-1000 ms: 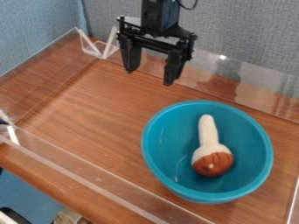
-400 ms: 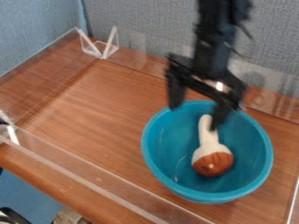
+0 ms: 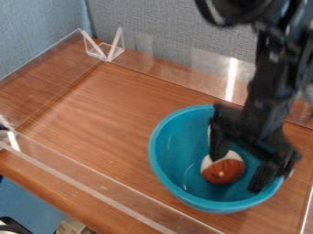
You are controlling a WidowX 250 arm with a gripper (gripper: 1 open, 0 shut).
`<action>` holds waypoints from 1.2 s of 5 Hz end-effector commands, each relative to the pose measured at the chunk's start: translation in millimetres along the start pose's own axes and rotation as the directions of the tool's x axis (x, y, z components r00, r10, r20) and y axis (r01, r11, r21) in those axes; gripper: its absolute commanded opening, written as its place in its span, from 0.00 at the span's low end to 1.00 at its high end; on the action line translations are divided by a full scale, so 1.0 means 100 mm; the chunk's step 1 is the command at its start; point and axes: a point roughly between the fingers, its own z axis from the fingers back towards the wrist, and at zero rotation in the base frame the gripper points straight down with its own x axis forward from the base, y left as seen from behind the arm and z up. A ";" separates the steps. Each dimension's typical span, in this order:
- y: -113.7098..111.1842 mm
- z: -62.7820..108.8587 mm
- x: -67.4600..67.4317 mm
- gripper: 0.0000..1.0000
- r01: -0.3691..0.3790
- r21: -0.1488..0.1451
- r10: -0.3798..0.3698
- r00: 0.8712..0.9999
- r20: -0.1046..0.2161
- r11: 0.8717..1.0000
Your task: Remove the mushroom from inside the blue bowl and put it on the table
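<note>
The blue bowl (image 3: pixel 173 154) sits on the table (image 3: pixel 98 114) at the front right. Inside it lies the mushroom (image 3: pixel 221 171); its glossy reddish-brown cap shows near the bowl's bottom, and the arm hides most of the cream stem. My gripper (image 3: pixel 239 170) points down into the bowl with its black fingers (image 3: pixel 218 144) spread wide on either side of the mushroom. It is open. I cannot tell whether a finger touches the mushroom.
Low clear acrylic walls (image 3: pixel 73 174) run round the table's edges. A small white wire stand (image 3: pixel 104 43) leans at the back left corner. Bare wood stretches left of the bowl.
The gripper has come from the back of the table toward the front right and sunk into the bowl, over the mushroom. It stayed open. The mushroom and bowl have not moved.
</note>
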 end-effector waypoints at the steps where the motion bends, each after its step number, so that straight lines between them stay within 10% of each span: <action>1: -0.04 0.01 -0.01 1.00 0.006 0.000 -0.006 0.999 0.038 1.000; 6: 0.06 -0.13 0.02 1.00 -0.030 0.049 0.027 0.998 0.048 0.998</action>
